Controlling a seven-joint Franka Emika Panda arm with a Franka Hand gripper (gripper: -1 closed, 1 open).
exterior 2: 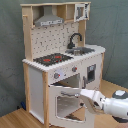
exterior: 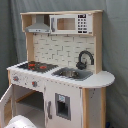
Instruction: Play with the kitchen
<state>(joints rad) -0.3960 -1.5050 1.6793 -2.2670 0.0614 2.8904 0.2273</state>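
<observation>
The kitchen (exterior: 65,82) (exterior 2: 60,60) is a tall toy of white panels and pale wood. It has a red-ringed black hob (exterior: 37,65) (exterior 2: 52,59), a black faucet (exterior: 85,59) (exterior 2: 75,40) over a sink and a grey hood (exterior: 39,25) (exterior 2: 49,20). Its windowed oven door (exterior 2: 65,104) (exterior: 6,102) stands swung open. In the second exterior view my gripper (exterior 2: 86,95) is in front of the door, at the right end of its handle. In the first exterior view only a white part of my arm (exterior: 20,122) shows at the bottom edge.
A grey curtain (exterior: 115,45) hangs behind the kitchen. A wooden floor (exterior 2: 15,119) lies in front of it. A small cupboard door with a dark window (exterior: 62,106) sits under the sink. A microwave (exterior: 70,23) is on the top shelf.
</observation>
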